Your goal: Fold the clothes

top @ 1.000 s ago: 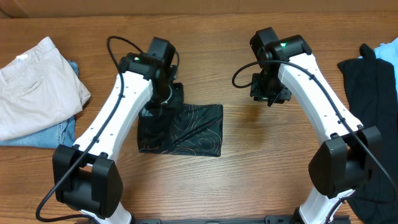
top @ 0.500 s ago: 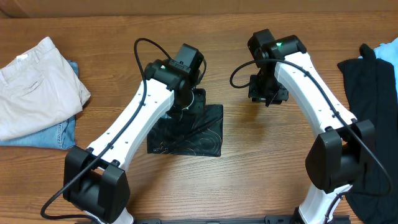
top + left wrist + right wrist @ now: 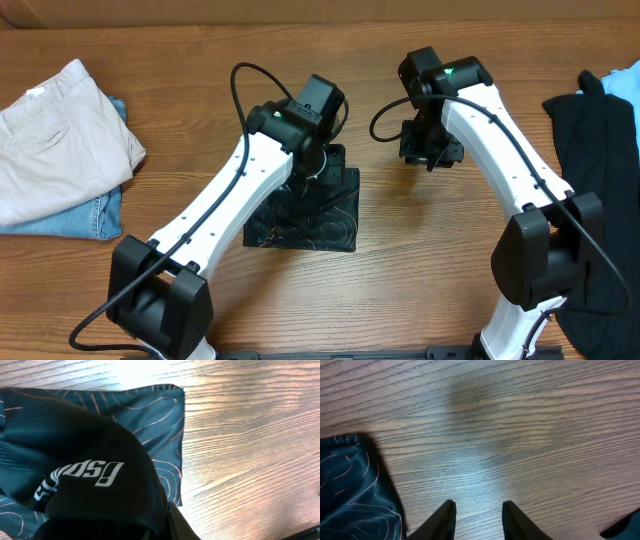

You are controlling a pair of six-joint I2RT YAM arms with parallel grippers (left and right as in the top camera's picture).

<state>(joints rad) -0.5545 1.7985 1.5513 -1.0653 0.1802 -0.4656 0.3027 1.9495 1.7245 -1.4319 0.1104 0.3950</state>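
The black jersey [image 3: 318,222] with thin orange contour lines lies folded in the middle of the table. My left gripper [image 3: 322,167] is shut on a raised fold of it, above its far right part. In the left wrist view the lifted fabric [image 3: 90,445], with white lettering, drapes over my left gripper [image 3: 150,532] and hides the left fingertip. My right gripper [image 3: 432,152] is open and empty over bare wood to the right of the jersey. The right wrist view shows its open jaws [image 3: 478,510] and a corner of the jersey [image 3: 350,490] at the left.
Beige trousers [image 3: 55,140] lie on blue jeans [image 3: 100,215] at the far left. Plain black garments [image 3: 600,130] and a light blue item [image 3: 625,85] lie at the right edge.
My left gripper has carried the jersey's left part to the right, over the rest of it, so the jersey now looks narrower. The right arm has barely moved.
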